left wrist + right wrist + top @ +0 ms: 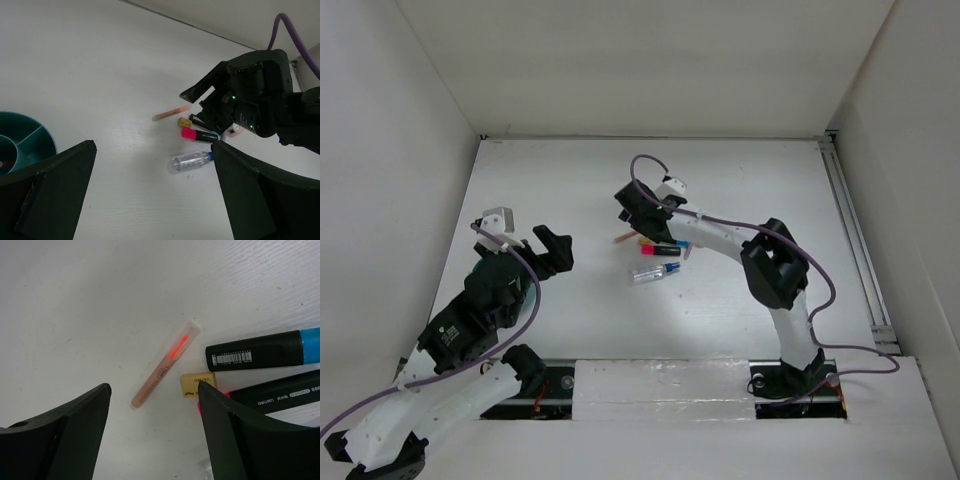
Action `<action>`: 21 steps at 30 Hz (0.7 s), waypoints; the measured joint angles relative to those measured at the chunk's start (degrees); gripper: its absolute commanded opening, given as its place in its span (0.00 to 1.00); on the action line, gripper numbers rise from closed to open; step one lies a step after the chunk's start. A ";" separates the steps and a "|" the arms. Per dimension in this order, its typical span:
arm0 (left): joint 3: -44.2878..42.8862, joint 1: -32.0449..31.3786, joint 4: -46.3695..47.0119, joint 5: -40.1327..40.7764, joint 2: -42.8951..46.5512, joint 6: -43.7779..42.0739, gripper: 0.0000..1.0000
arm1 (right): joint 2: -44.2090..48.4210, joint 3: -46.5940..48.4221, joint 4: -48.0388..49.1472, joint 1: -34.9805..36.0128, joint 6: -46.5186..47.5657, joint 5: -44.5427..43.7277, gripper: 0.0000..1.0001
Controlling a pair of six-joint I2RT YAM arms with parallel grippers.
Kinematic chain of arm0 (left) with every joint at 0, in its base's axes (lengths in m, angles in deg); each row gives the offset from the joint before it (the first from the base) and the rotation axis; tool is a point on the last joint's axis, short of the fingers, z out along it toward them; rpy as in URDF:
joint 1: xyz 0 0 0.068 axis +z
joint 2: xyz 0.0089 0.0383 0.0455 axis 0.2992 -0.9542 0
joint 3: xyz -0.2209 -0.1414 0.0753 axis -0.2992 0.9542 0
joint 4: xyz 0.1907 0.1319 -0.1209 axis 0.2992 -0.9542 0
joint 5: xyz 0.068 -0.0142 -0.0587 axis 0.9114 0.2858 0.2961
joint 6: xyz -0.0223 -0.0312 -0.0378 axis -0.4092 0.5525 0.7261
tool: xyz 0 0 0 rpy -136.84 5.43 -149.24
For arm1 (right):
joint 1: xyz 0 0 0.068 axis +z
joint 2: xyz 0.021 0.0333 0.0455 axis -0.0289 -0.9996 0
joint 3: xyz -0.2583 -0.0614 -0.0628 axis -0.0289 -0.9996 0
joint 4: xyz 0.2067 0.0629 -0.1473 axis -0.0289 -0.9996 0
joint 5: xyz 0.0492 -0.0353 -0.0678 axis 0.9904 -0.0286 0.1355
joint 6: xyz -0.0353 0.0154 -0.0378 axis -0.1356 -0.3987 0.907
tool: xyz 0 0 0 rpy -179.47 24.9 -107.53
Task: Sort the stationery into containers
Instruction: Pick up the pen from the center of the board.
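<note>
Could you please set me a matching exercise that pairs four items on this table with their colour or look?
Things:
1. pen
2. eraser
3. container
4. clear bottle

Descriptions:
A. teal, divided into compartments
B. see-through body with a blue cap
C. thin and orange
D. small beige block

Pairs: 1-C, 2-D, 3-A, 4-B
</note>
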 measured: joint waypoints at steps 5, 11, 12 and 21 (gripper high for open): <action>0.00 0.00 0.04 -0.46 0.00 -0.02 1.00 | -2.01 2.19 -0.09 -0.02 0.02 -0.20 0.76; 0.00 0.00 0.04 -0.59 0.52 -0.02 1.00 | -5.01 3.76 0.00 -0.31 0.04 -0.02 0.75; 0.00 0.00 0.09 -0.59 0.72 -0.02 1.00 | -5.35 3.78 0.07 -0.39 0.07 0.07 0.75; 0.00 0.00 0.07 -0.59 1.05 -0.02 1.00 | -8.04 4.72 0.13 -0.90 0.24 0.28 0.75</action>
